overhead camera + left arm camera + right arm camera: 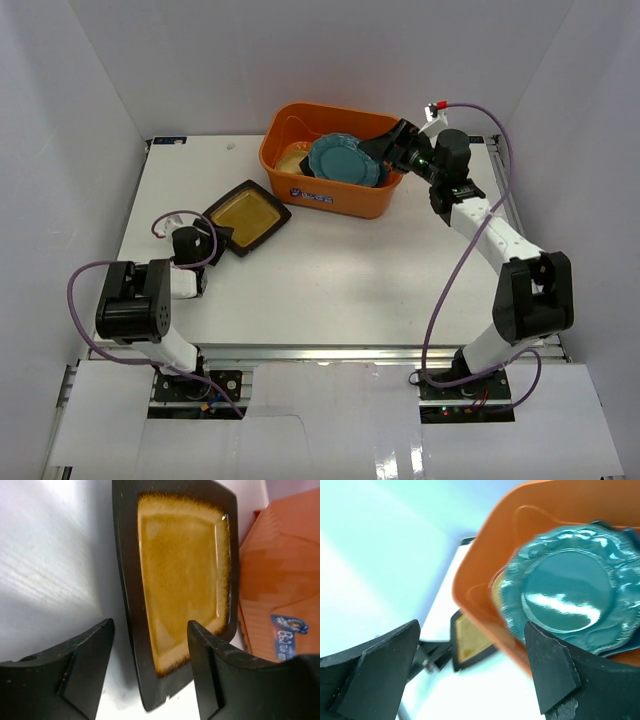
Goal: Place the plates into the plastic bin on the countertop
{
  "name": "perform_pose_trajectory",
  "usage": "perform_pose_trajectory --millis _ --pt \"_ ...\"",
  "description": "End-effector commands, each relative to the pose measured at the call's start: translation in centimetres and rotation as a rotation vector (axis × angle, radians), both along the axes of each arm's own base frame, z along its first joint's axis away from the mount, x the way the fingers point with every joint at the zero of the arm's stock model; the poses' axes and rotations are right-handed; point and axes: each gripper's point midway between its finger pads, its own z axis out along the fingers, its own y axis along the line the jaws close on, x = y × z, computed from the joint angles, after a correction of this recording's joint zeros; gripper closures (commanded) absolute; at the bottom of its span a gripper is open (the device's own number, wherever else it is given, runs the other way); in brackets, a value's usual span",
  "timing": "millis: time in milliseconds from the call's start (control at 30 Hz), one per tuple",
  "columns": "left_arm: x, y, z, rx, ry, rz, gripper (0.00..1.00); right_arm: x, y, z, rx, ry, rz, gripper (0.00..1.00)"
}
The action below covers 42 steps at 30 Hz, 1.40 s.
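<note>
**A:** Entry. Where do the plates stand?

**B:** I can see one left out, the black-rimmed amber plate (246,215). It lies flat on the counter (330,290), near the left end of the orange bin (352,200) and not touching it. Inside the bin the teal scalloped plate (345,160) rests on top, with a yellow plate (292,158) showing under its left edge. Dark edges also show beneath the teal plate.

**A:** Right arm?

**B:** The right fingers (555,667) are spread wide with nothing between them. They hover at the bin's right end, beside the teal plate. I judge that arm has no load to deliver.

**A:** Left arm?

**B:** The left fingers (80,672) are apart and low at the amber plate's near corner. In the wrist view the corner sits between them. No pinch shows. One finger overlaps the rim in that view, so I cannot tell whether it touches there.

**A:** Step in hand?

**B:** My judgement is pickup of the amber plate, at the approach stage. The plate is not yet lifted.

**A:** What does the next move call for?

**B:** The plate is shallow, flat and glazed, so the fingers need the rim properly between them before they close. After a firm pinch, the plate must be lifted higher than the bin's wall, carried right and released over the stack.

- Risk 1: the glaze slips in the pinch.
- Risk 2: the two arms crowd each other over the bin, so the right arm should clear out.
</note>
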Motion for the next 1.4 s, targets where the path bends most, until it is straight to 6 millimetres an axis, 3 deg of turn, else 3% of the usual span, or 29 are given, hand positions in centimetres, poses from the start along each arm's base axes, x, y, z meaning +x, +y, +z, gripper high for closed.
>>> perform_pose_trajectory --millis 0,33,133,167,233,267,367,400,600,633,700,733,800,833,867,933,967,1000,1033,1133,1367 --pt "0.6 -0.2 0.0 -0.033 -0.058 -0.013 0.32 -3.0 0.8 2.3 0.041 -0.095 0.09 0.1" --pt "0.7 0.0 0.0 -0.035 -0.067 -0.004 0.35 -3.5 0.8 1.5 0.039 -0.079 0.097 0.1" --pt "0.5 0.6 -1.3 -0.05 -0.044 0.021 0.49 -5.1 0.7 2.0 0.053 -0.1 0.111 0.1" --pt "0.4 0.8 -1.7 -0.067 -0.048 0.037 0.52 -5.7 0.7 1.1 0.051 -0.084 0.116 0.1" --pt "0.5 0.8 -2.1 -0.098 -0.055 0.039 0.53 -6.7 0.8 1.7 0.06 -0.104 0.124 0.1" --pt "0.8 0.5 -1.6 -0.118 -0.089 0.026 0.55 -7.3 1.0 1.0 0.058 -0.092 0.131 0.1" --pt "0.5 0.6 -2.4 -0.129 -0.094 0.04 0.82 -8.5 1.3 0.9 0.042 -0.101 0.147 0.1" --pt "0.4 0.8 -2.4 -0.132 -0.094 0.045 0.98 -8.8 1.3 0.4 0.037 -0.091 0.15 0.1" --pt "-2.1 1.5 -0.3 -0.101 -0.125 0.07 1.0 -11.3 2.0 -1.0 0.012 -0.089 0.166 0.1" --pt "-2.6 1.7 1.3 -0.094 -0.146 0.078 1.0 -11.7 2.2 -1.4 0.007 -0.087 0.169 0.1" --pt "-4.1 1.9 1.9 -0.083 -0.146 0.1 1.0 -12.6 3.1 -1.9 -0.002 -0.088 0.179 0.1" --pt "-4.7 1.9 4.1 -0.081 -0.196 0.099 1.0 -13.4 3.8 -2.6 -0.01 -0.08 0.202 0.1" --pt "-5.7 1.6 5.6 -0.086 -0.225 0.09 1.0 -14.1 4.6 -3.5 -0.026 -0.068 0.237 0.1" --pt "-6.5 1.4 5.4 -0.082 -0.189 0.083 1.0 -14.8 5.3 -4.1 -0.037 -0.064 0.265 0.1" --pt "-6.8 1.3 8.7 -0.075 -0.282 0.071 1.0 -15.3 5.7 -4.5 -0.041 -0.056 0.29 0.1" --pt "-7.5 0.6 10.6 -0.062 -0.294 0.024 1.0 -16.0 6.1 -5.4 -0.048 -0.036 0.323 0.1" --pt "-8.0 0.3 13.3 -0.051 -0.36 -0.001 1.0 -16.5 6.4 -5.8 -0.049 -0.022 0.357 0.1" --pt "-8.5 -0.1 13.4 -0.05 -0.329 -0.025 1.0 -16.8 6.5 -6.0 -0.052 -0.014 0.375 0.1" --pt "-8.7 -1.0 16.0 -0.046 -0.37 -0.08 1.0 -17.2 6.7 -6.2 -0.066 -0.017 0.395 0.1" --pt "-10.2 -3.5 19.8 -0.018 -0.412 -0.224 1.0 -18.2 7.2 -6.9 -0.107 -0.004 0.456 0.1" --pt "-13.8 -8.1 24.8 0.007 -0.486 -0.512 1.0 -19.5 8.3 -6.4 -0.133 -0.009 0.545 0.1"
